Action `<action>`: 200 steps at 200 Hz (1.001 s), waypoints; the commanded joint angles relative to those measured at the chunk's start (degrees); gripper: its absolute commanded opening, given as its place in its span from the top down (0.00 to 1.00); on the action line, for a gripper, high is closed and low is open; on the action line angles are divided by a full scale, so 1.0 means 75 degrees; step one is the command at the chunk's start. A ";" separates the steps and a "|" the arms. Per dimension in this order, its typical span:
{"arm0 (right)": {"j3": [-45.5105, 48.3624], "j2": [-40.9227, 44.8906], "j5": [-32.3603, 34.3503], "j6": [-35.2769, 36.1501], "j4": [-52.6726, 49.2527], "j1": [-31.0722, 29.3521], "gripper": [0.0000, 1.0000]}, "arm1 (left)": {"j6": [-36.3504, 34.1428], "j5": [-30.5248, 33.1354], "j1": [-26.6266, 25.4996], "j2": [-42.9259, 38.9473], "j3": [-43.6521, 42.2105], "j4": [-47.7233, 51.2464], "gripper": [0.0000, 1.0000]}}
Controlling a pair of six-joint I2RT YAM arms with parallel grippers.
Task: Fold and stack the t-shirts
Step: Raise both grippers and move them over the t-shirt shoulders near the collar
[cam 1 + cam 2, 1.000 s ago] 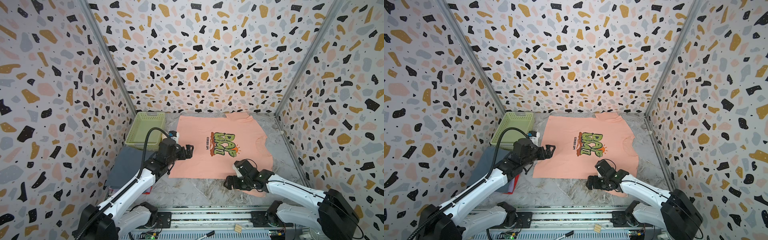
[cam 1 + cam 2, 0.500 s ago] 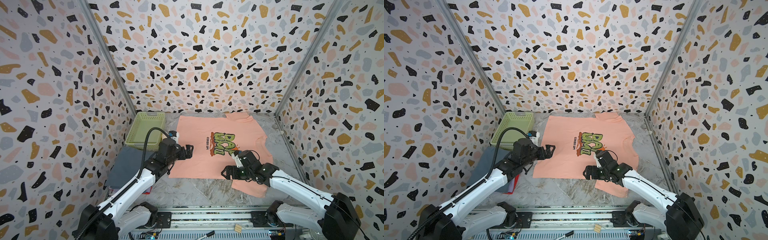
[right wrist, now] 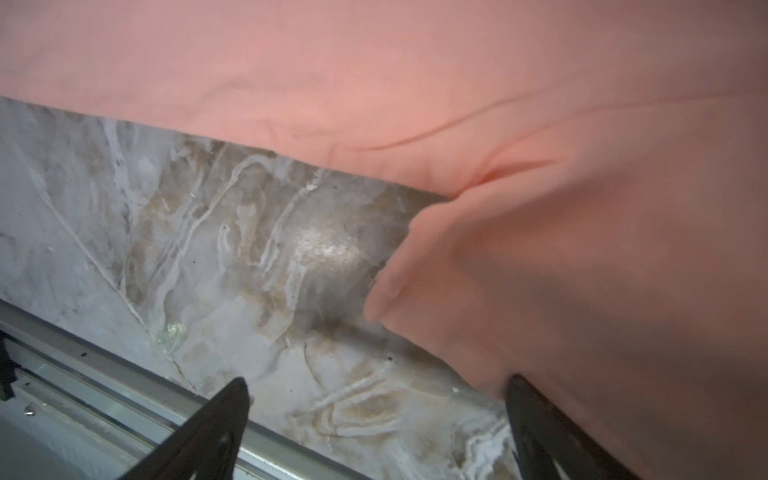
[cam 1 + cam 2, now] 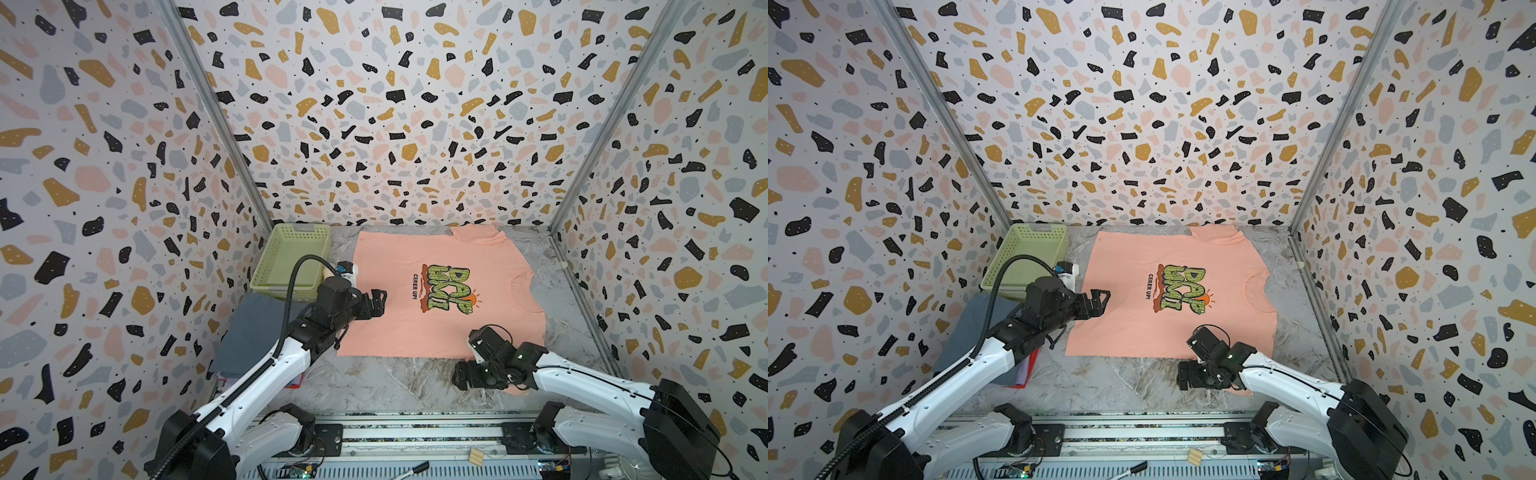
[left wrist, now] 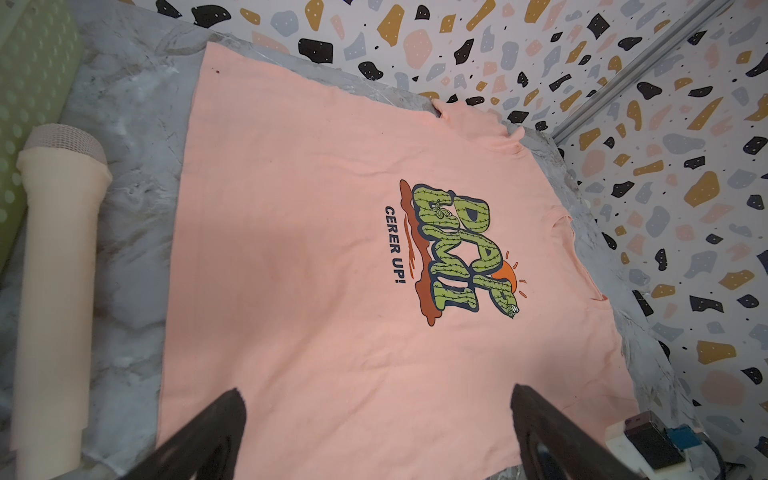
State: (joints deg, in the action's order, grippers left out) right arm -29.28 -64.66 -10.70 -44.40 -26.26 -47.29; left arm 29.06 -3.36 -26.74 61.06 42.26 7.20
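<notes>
I am looking into a booth closed in on three sides by speckled terrazzo walls (image 4: pixel 374 124). The table (image 4: pixel 374 386) has a grey marbled top, with a metal rail (image 4: pixel 415 432) along its near edge.

The salmon-peach t-shirt (image 4: pixel 415 324) lies spread flat on the table, print up and collar towards the right-hand wall. Its hem end sits directly beneath my left claw (image 4: pixel 381 302), and the green lettering is out ahead of the fingertips. Behind that claw, on the far side of its wrist, stands the pale green basket (image 4: pixel 291 257). Under its forearm lies a folded slate-grey shirt (image 4: pixel 257 328), with a red edge (image 4: pixel 296 381) showing at the near corner. In the left wrist view a beige stick (image 5: pixel 54 291) lies on bare table between the basket and the shirt's hem.

The left arm stretches forward from the rail with its wrist tilted downward. Its claw is spread wide above the cloth and has hold of nothing.

The right arm reaches low across the front with its elbow bent. My right claw (image 4: pixel 462 376) points leftward, just off the shirt's near edge. Its jaws are also wide apart and empty, with marbled table between them. The near sleeve (image 3: pixel 582 291) is bunched right beside one finger.
</notes>
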 commanded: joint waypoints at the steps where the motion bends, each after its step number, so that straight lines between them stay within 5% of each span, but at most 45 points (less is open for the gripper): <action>1: 0.0023 -0.0392 -0.1070 -0.0294 0.1204 -0.0160 0.04 | -0.0148 0.0078 -0.0021 -0.0146 0.0192 -0.0258 0.00; 29: -0.0642 -0.0130 -0.1310 -0.0141 0.1021 -0.0196 0.04 | -0.0194 0.0141 -0.0020 -0.0237 0.0155 -0.0213 0.00; 74: -0.1850 0.0046 0.1001 0.0538 -0.0688 -0.0077 0.04 | -0.0196 0.0040 -0.0020 -0.0209 0.0098 -0.0395 0.00; 114: -0.2684 -0.0518 0.2357 0.1586 -0.0041 0.0762 0.04 | -0.0287 -0.0201 -0.0020 0.0378 0.0284 -0.0723 0.00; 153: -0.3210 -0.1303 0.1866 0.2728 0.2366 0.2582 0.04 | -0.0594 -0.0007 -0.0021 0.1762 0.0989 -0.0994 0.00; 200: -0.4389 -0.3353 0.0855 0.3356 0.3721 0.4203 0.05 | -0.0712 0.0377 -0.0009 0.4191 0.2495 -0.0819 0.00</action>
State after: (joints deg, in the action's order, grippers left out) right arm -57.08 -83.33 -0.51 -24.05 -6.61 -19.75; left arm 25.04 -3.53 -26.74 85.67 55.96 2.44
